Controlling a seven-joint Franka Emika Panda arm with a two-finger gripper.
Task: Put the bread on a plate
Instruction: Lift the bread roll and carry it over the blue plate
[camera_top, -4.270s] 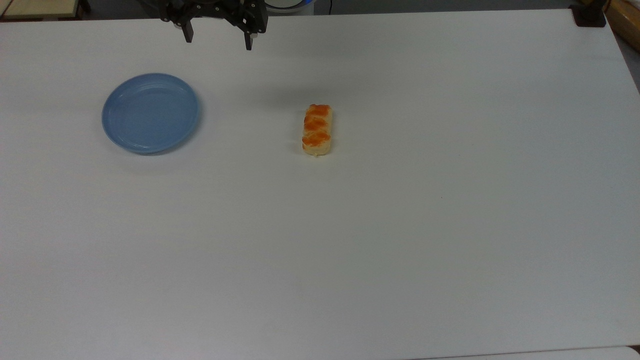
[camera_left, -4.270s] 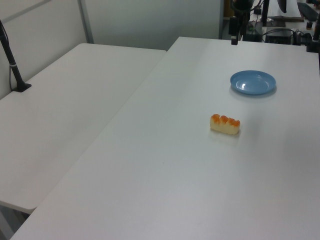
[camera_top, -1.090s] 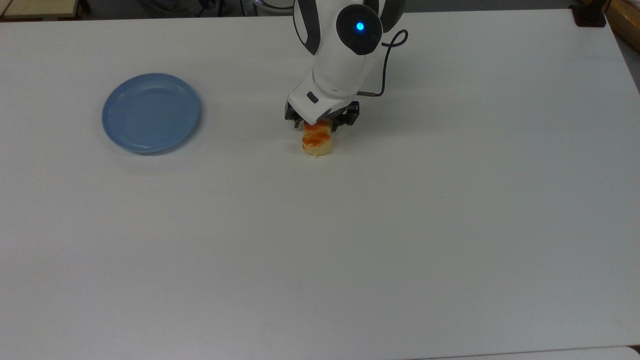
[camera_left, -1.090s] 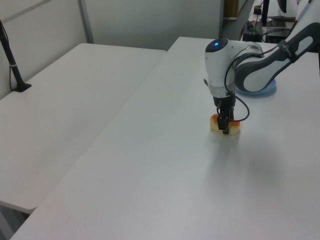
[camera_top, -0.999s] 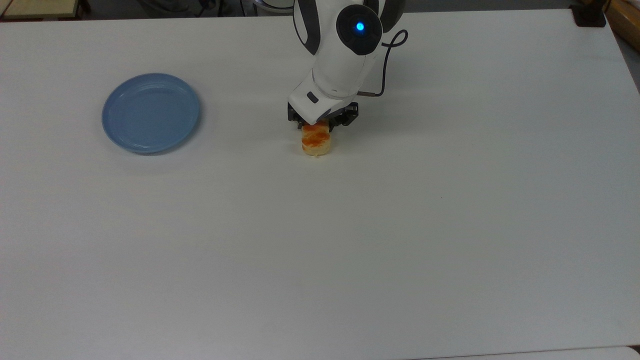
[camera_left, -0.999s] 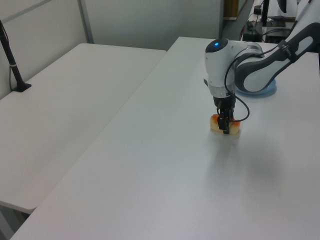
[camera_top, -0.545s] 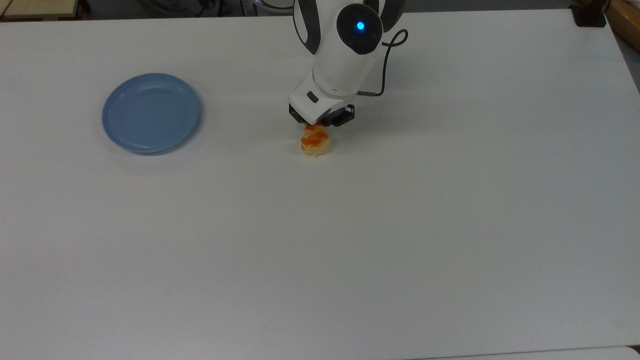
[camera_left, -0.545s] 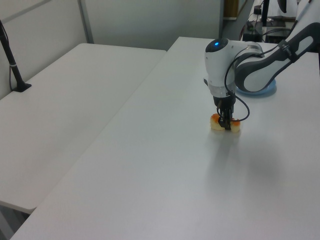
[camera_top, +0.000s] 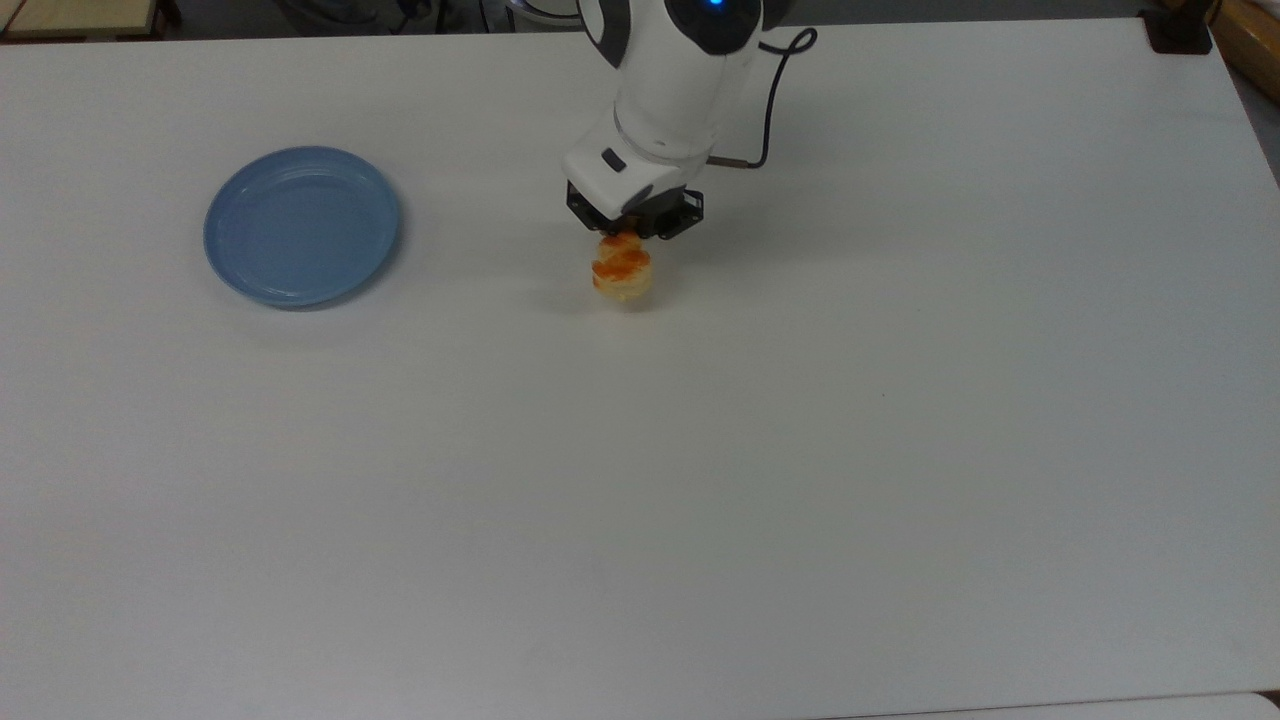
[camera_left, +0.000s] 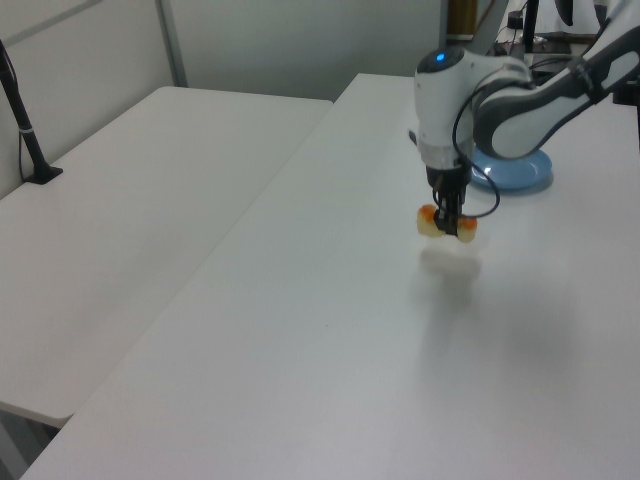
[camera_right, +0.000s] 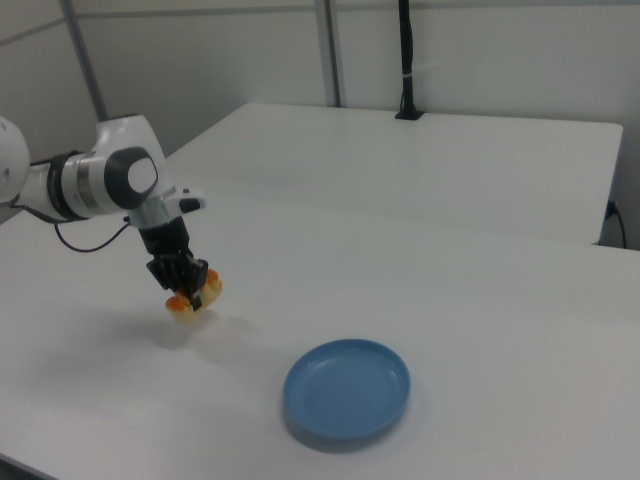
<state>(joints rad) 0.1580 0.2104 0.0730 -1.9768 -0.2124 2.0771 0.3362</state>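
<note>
- Fingers (camera_left: 451, 212) of the gripper (camera_left: 448, 222) are closed across the middle of the bread (camera_left: 447, 223), pinching it from both sides.
- In the left view the bread hangs clear of the white table (camera_left: 330, 330), with a soft shadow on the surface beneath it.
- Its orange glaze seems to face up toward the gripper in the top view, though the wrist hides part of the bread (camera_top: 621, 267) there.
- The light-blue plate (camera_top: 301, 225) sits bare on the table, well apart, toward the top view's left.
- A black cable (camera_top: 768, 105) loops off the white arm (camera_top: 668, 90).

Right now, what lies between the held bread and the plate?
Nothing: in the top view, bare white table separates the bread, lifted in the claw, from the plate.
</note>
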